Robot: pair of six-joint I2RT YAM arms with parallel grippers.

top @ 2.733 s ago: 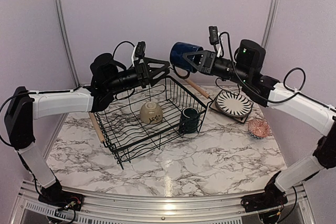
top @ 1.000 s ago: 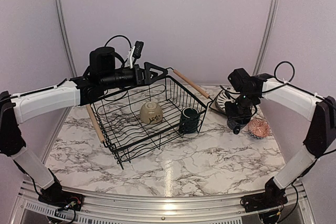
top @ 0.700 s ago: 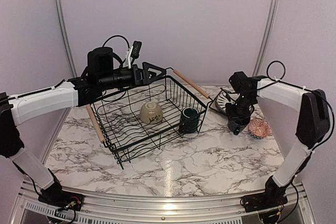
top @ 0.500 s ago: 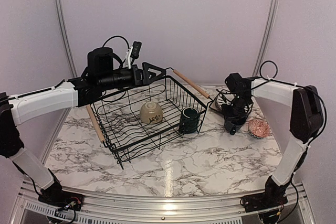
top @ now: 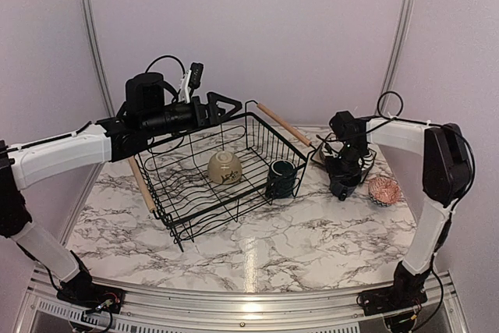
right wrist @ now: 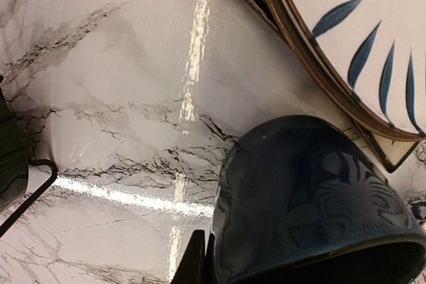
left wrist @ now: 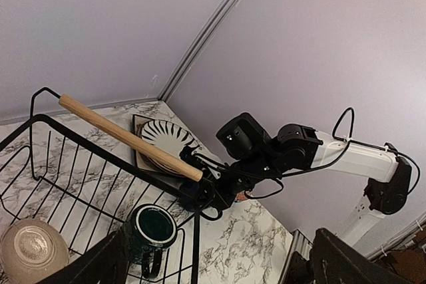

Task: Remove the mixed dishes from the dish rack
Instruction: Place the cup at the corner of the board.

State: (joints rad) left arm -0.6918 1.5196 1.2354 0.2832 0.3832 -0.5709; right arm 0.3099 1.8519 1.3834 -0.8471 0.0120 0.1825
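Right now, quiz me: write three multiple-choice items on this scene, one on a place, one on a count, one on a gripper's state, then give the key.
1. Where is the cream bowl?
A. inside the dish rack
B. on a plate
C. in a gripper

2. How many dishes are in the rack?
A. one
B. two
C. four

3. The right gripper is:
A. open and empty
B. shut on a navy mug
C. out of view

Key:
1 A, the bowl sits on the rack's wire floor.
2 B, only the bowl and a dark mug are inside the wires.
3 B, the right wrist view shows the navy mug right at its fingers.
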